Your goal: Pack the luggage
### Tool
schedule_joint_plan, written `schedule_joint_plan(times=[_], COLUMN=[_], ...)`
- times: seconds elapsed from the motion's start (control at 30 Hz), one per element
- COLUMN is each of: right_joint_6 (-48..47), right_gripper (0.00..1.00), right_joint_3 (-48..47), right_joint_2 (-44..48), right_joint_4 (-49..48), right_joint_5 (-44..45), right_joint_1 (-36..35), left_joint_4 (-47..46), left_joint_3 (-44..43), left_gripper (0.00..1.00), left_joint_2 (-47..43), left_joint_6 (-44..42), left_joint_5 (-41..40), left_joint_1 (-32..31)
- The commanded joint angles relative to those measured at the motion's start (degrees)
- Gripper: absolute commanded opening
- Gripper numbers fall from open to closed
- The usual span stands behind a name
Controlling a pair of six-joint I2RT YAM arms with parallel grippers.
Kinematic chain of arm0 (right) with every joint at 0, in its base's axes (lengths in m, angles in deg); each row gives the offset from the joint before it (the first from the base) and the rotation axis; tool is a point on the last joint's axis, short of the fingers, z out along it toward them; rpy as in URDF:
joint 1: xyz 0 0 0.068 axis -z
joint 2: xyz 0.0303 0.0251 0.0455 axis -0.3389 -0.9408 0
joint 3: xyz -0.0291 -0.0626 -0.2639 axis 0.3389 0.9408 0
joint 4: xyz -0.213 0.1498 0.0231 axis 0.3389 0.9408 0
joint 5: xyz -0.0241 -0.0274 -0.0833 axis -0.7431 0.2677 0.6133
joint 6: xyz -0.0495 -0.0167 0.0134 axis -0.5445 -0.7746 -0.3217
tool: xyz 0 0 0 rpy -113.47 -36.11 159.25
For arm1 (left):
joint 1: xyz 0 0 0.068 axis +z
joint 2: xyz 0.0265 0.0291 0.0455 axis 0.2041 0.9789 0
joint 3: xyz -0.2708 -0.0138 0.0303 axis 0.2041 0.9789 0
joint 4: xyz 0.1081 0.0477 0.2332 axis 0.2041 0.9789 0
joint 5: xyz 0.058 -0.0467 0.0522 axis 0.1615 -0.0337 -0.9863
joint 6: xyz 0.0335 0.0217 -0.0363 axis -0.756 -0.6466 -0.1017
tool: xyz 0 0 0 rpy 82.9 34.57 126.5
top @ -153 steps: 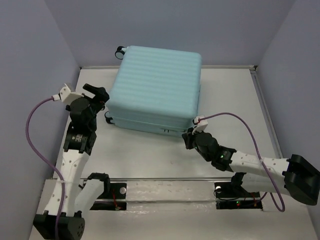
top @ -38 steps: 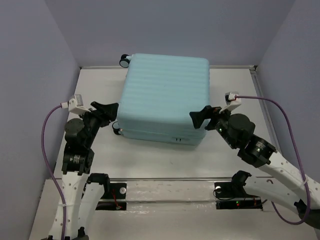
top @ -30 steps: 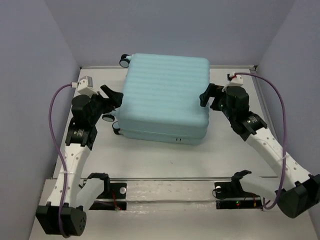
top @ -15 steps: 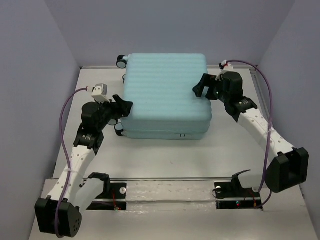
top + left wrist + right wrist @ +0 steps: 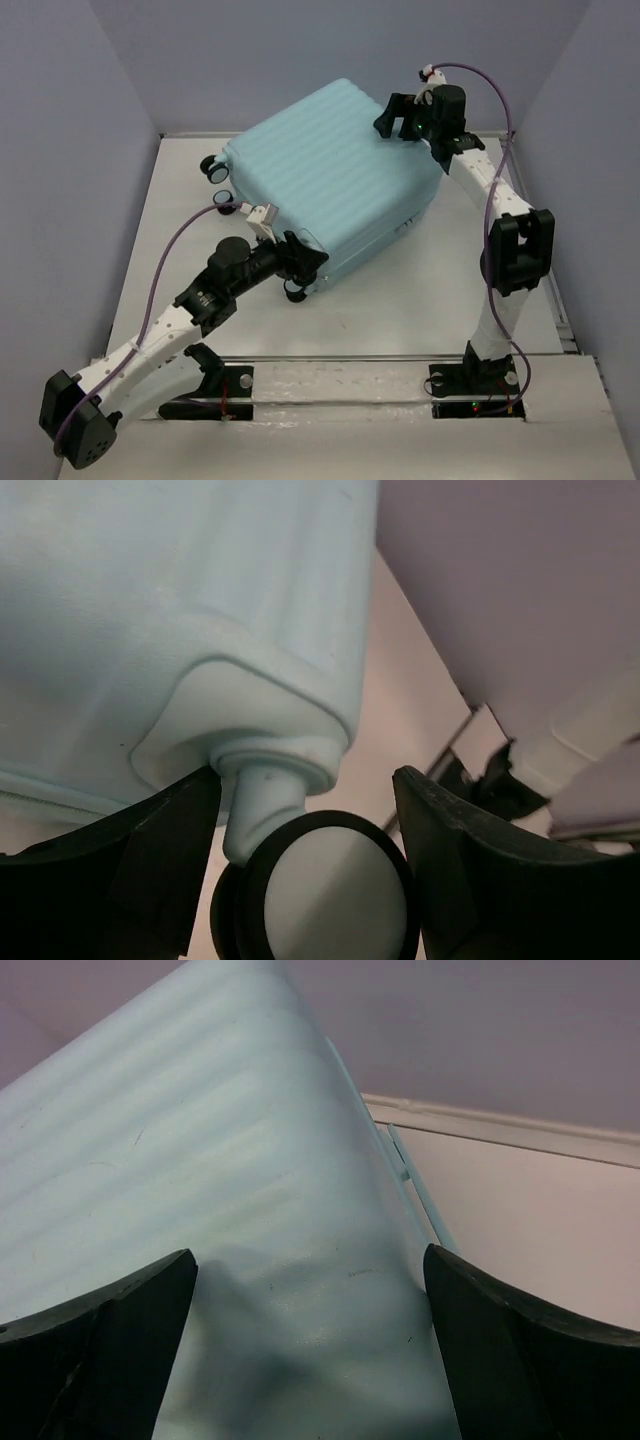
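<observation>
At the luggage (image 5: 330, 175), left claw (image 5: 307, 265) spread astride a wheel (image 5: 335, 900), right claw (image 5: 392, 115) spread over its corner

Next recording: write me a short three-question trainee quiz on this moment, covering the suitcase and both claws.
1. True or false: the pale aqua ribbed hard-shell suitcase lies open on the table.
2. What sits between the fingers of the left claw?
A. a black spinner wheel on its stem
B. a zipper pull
C. a carry handle
3. Fill in: the right claw is spread open over the suitcase's ___ right corner, as seen from the top camera.

Key: 1 false, since both shells are shut together. 2 A. 3 far.
</observation>
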Motion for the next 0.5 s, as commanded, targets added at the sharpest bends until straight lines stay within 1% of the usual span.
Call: schedule_joint_plan(times=[0.0,0.13,0.3,0.4,0.47], right_joint_6=[4.40,5.45,7.47,7.47,6.42], right_gripper=[1.00,1.00,1.00,1.00,1.00], right_joint_3=[-12.35,-16.67,-20.55,-20.21,-18.98], right_joint_2=[-6.63,-8.93,-9.03,-5.52,-1.15], right_joint_4=[9.88,10.59,11.21,11.21,11.12], right_joint_5=[-28.85,-27.54,-25.25,-23.32,-20.52], right_joint_1=[-8.34,-7.81,-6.05,-4.73,-3.51], left_joint_4=[-5.99,-7.39,-8.10,-8.27,-9.23], left_joint_3=[-1.55,-3.32,-6.74,-7.71,-7.36], left_gripper=[0.78,0.78,0.79,0.79,0.75], left_joint_2=[4.31,6.34,9.68,10.39,10.74], left_joint_6=[7.49,6.70,6.34,6.87,7.92], left_joint_5=[16.60,17.21,18.88,18.27,17.92], left_joint_1=[-7.83,-8.81,-8.81,-8.89,-8.81])
